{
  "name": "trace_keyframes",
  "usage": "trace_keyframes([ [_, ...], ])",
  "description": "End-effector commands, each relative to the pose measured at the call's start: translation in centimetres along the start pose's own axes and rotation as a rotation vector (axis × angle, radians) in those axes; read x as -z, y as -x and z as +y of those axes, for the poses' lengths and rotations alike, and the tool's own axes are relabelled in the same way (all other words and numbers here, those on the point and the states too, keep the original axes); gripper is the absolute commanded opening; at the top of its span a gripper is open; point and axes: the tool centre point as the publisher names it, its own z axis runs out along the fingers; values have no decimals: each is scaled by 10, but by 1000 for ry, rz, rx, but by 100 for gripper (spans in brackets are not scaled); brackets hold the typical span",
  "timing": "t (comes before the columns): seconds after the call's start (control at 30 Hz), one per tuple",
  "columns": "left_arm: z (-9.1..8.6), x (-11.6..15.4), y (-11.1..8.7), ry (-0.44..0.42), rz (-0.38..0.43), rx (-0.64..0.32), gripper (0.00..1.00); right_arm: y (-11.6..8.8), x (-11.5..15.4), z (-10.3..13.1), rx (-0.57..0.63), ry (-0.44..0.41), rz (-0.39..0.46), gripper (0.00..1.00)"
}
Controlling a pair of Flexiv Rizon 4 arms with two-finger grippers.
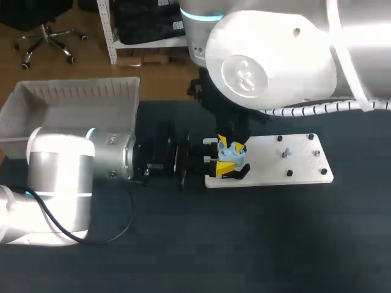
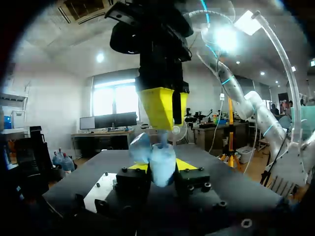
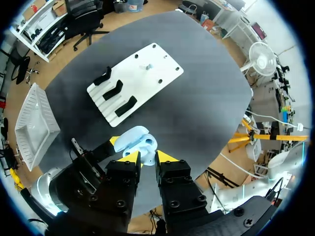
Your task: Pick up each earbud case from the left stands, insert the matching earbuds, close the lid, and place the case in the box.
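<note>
My left gripper (image 1: 226, 161) (image 2: 162, 168) holds a light blue earbud case (image 1: 233, 158) (image 2: 161, 167) by its sides, above the left end of the white board (image 1: 275, 165). The case's lid (image 2: 140, 146) (image 3: 130, 137) stands open. My right gripper (image 1: 228, 145) (image 3: 147, 158) points straight down onto the open case (image 3: 145, 145), its yellow fingertips (image 2: 158, 105) pinching a small light blue earbud (image 3: 147, 156) at the case's mouth. Another light blue earbud (image 1: 286, 151) (image 3: 147, 65) sits on a peg on the board.
Black stands (image 3: 114, 90) line the left end of the white board (image 3: 142, 78), one of them (image 1: 237, 173) just under the case. A white box (image 1: 73, 104) (image 3: 33, 123) stands at the table's far left. Dark tabletop surrounds the board.
</note>
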Motion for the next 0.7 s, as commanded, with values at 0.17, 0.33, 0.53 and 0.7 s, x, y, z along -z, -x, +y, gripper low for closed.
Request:
trace_keyframes([
  [0.17,-3,-1,-1,11,-2,-5,0,2,-2,0,-4,-1,2,0],
  [0.33,-3,-1,-1,11,-2,-5,0,3,-3,0,-6,-4,5,0],
  [0.53,-3,-1,-1,11,-2,-5,0,4,-4,1,-3,-4,4,0],
  [0.7,-3,-1,-1,11,-2,-5,0,6,-5,1,-7,-8,5,0],
])
